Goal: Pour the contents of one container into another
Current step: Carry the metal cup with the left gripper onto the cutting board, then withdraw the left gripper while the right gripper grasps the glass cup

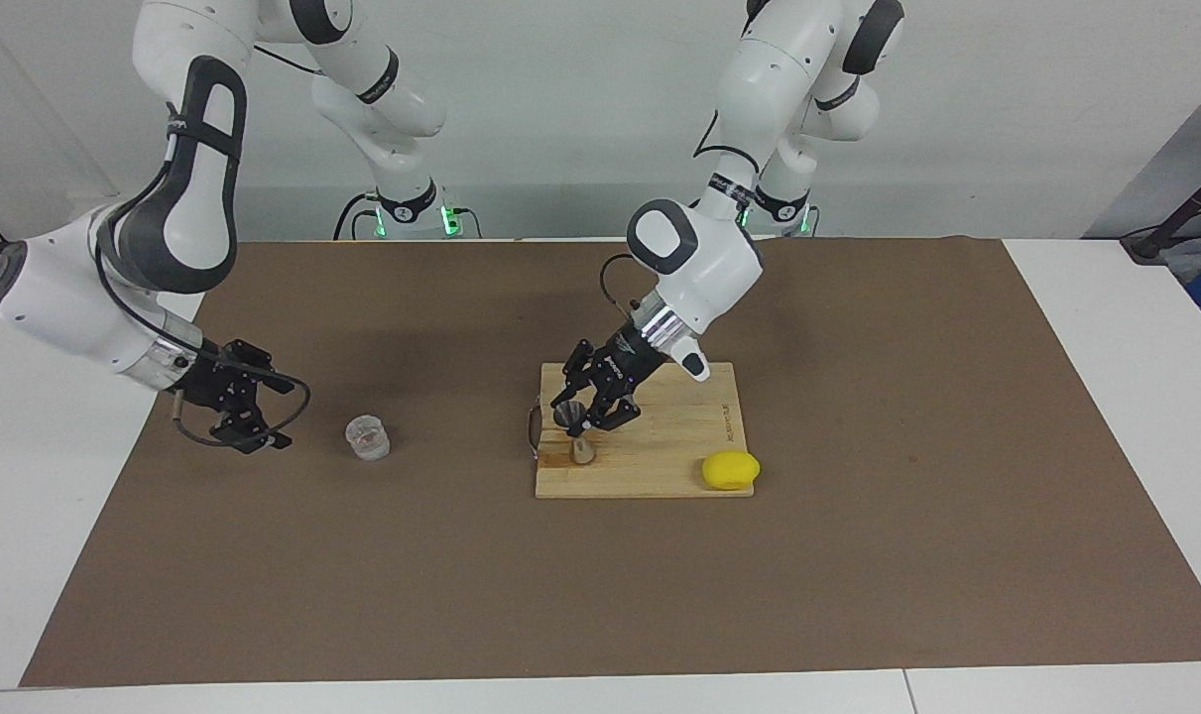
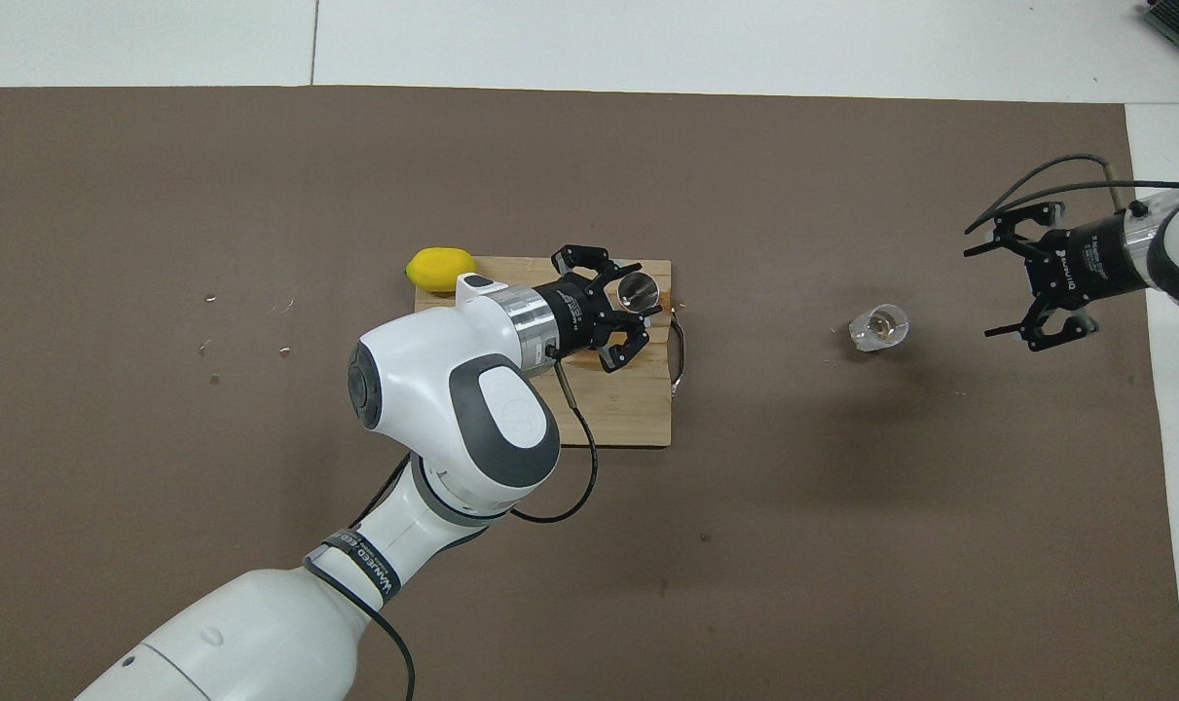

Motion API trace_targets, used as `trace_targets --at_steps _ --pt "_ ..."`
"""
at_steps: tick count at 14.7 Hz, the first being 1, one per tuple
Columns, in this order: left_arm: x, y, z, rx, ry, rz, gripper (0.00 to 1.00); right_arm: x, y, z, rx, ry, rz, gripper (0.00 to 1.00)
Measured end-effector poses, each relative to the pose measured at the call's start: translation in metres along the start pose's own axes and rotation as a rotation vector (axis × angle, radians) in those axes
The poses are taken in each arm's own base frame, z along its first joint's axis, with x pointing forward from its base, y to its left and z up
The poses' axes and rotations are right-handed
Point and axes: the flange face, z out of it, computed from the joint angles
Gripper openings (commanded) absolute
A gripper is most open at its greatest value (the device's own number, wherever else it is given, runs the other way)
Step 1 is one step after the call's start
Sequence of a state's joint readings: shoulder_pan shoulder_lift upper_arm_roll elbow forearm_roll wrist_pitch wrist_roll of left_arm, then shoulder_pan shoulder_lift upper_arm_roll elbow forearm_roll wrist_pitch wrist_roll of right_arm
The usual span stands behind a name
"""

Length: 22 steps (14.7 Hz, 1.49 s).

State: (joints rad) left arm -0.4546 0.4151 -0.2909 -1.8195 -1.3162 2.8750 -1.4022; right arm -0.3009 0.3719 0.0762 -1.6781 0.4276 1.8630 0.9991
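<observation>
The clear cup (image 1: 367, 437) (image 2: 878, 327) stands on the brown mat toward the right arm's end of the table. My right gripper (image 1: 273, 412) (image 2: 1010, 282) is open, low beside the cup and apart from it. The steel jigger (image 1: 581, 450) (image 2: 638, 289) stands upright on the wooden cutting board (image 1: 660, 446) (image 2: 628, 409). My left gripper (image 1: 588, 412) (image 2: 620, 304) is tilted down over the board, with its fingers on either side of the jigger's upper cone and closed on it.
A yellow lemon (image 1: 729, 470) (image 2: 440, 268) lies at the board's corner toward the left arm's end. A metal loop handle (image 1: 533, 431) (image 2: 680, 355) sticks out of the board's edge toward the cup. The brown mat (image 1: 858, 555) covers most of the white table.
</observation>
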Motion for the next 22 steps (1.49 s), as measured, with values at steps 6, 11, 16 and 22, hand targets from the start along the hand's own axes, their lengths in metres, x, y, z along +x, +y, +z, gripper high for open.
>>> trace_targets --at_steps 6,11,16,22 --pt "0.009 0.008 -0.002 -0.012 0.031 0.033 1.0 0.041 0.002 0.059 -0.004 -0.151 0.113 1.0" --pt "0.004 0.009 -0.002 0.014 0.051 0.115 1.0 0.052 0.007 0.091 0.037 -0.224 0.107 1.0" --pt "0.005 0.049 -0.029 0.142 0.05 0.171 1.0 0.055 0.024 0.122 0.039 -0.27 0.096 1.0" --pt "0.0 0.1 -0.081 0.296 0.113 0.318 1.0 0.049 0.026 0.129 0.026 -0.279 0.092 1.0"
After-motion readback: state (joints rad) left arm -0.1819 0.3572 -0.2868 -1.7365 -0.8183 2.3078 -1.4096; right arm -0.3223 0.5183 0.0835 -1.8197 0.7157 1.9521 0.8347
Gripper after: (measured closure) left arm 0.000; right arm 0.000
